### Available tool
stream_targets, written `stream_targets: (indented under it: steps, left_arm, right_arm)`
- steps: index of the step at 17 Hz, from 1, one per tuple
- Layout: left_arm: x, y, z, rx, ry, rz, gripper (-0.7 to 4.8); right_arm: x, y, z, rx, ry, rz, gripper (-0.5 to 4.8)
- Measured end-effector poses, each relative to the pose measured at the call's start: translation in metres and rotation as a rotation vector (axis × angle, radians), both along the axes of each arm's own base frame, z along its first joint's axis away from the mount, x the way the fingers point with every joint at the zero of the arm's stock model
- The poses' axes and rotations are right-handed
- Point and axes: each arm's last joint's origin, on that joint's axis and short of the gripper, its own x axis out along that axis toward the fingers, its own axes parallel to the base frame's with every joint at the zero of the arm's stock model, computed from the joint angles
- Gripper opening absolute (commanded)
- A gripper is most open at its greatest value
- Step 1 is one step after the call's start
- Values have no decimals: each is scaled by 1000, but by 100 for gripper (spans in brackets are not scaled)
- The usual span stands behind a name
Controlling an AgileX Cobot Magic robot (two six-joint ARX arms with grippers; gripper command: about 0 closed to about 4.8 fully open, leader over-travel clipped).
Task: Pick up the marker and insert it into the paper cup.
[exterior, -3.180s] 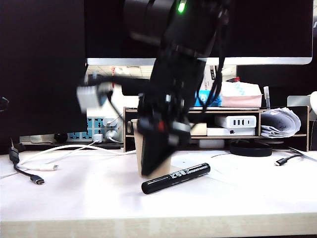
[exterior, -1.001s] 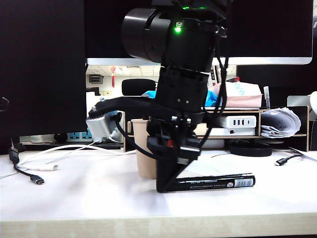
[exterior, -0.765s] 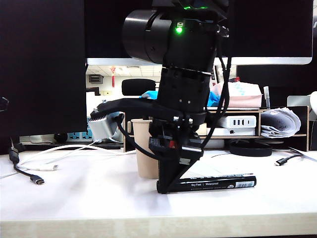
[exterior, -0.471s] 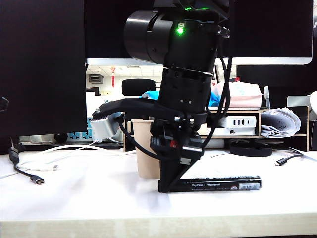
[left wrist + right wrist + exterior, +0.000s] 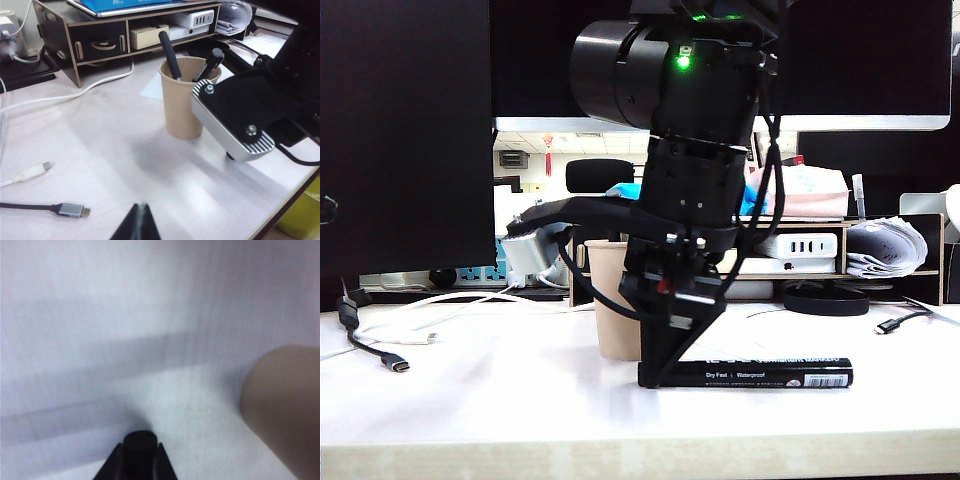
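right hand (image 5: pixel 660 372): lowered to the tabletop (image 5: pixel 470 400), fingertips down at one end of the marker (image 5: pixel 760 375). right wrist view shows the marker's round end (image 5: pixel 138 442) seated between the two fingers (image 5: pixel 116 460), both flanks apparently touching; whether a firm grip is set cannot be told. judged step: grasp, with lift and insertion yet to do.

marker: black barrel, white lettering, lying flat on the tabletop, long axis running out to the right of the exterior view. held at the end, probably so the free length can tip into the cup.

paper cup (image 5: pixel 612 300): upright just behind the right hand, partly hidden by it in the exterior view. left wrist view alone shows its mouth, with two dark pens (image 5: pixel 170 54) already leaning inside.

left hand (image 5: pixel 140 222): only a dark tip in its own view, well apart from the cup; closed.
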Motion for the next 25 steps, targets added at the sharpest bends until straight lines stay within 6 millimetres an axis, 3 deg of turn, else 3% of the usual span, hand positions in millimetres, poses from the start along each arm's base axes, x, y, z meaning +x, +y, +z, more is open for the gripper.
stream_targets:
  steps: [4,8,11,12,16,19,22,25]
  left_arm:
    - [0,0,0,0,0,0,-5]
    - [0,0,0,0,0,0,-5]
    - [0,0,0,0,0,0,-5]
    - [0,0,0,0,0,0,-5]
    - [0,0,0,0,0,0,-5]
    - [0,0,0,0,0,0,-5]
    - [0,0,0,0,0,0,-5]
    - [0,0,0,0,0,0,-5]
  right_arm:
    - [4,4,9,49,8,-89,16]
    - [9,14,39,125,35,-113,16]
    - [4,11,79,211,7,-98,11]
    - [1,7,100,279,-4,-95,11]
    - [-24,-16,166,556,11,-76,11]
    - [-34,-27,193,686,-47,-46,11]
    - [-22,-31,204,810,-75,-35,11]
    - [9,-45,205,990,-33,-94,11]
